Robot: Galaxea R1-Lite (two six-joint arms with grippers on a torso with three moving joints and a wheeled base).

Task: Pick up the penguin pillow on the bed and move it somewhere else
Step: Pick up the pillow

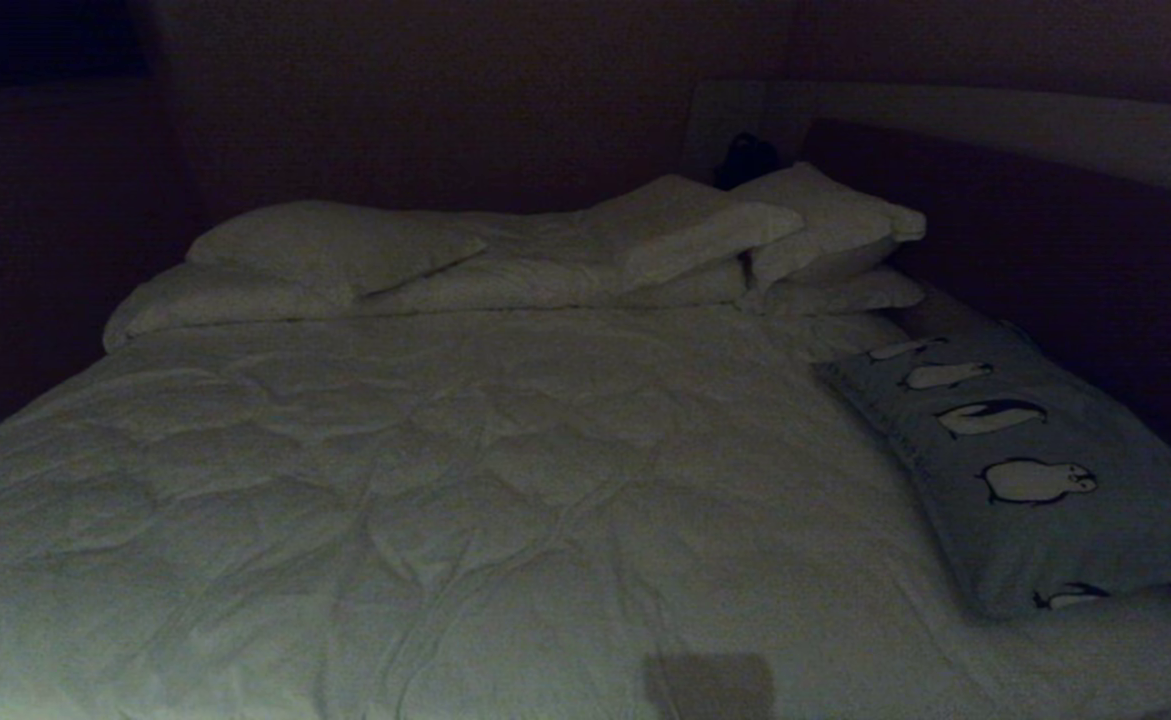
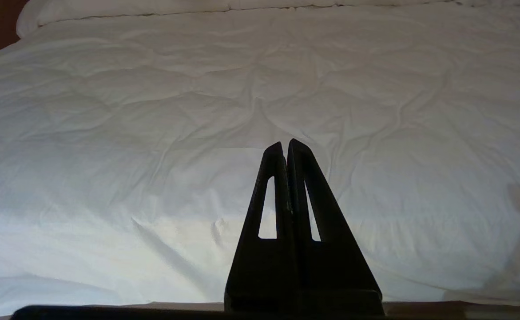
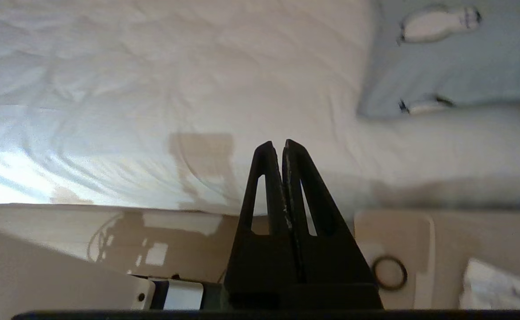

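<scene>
The penguin pillow (image 1: 1035, 470) lies flat on the right side of the bed (image 1: 465, 480), close to the dark headboard; its near corner also shows in the right wrist view as the penguin pillow (image 3: 455, 66). My right gripper (image 3: 276, 143) is shut and empty, hanging over the bed's near edge, well short of the pillow. My left gripper (image 2: 284, 143) is shut with nothing in it, pointing out over the white duvet (image 2: 197, 111). Neither arm shows in the head view.
Plain white pillows (image 1: 505, 250) are piled along the far end of the bed. The headboard (image 1: 1065, 240) runs along the right side. Below the right gripper are the robot's own base parts (image 3: 162, 293) and pale floor (image 3: 486, 235).
</scene>
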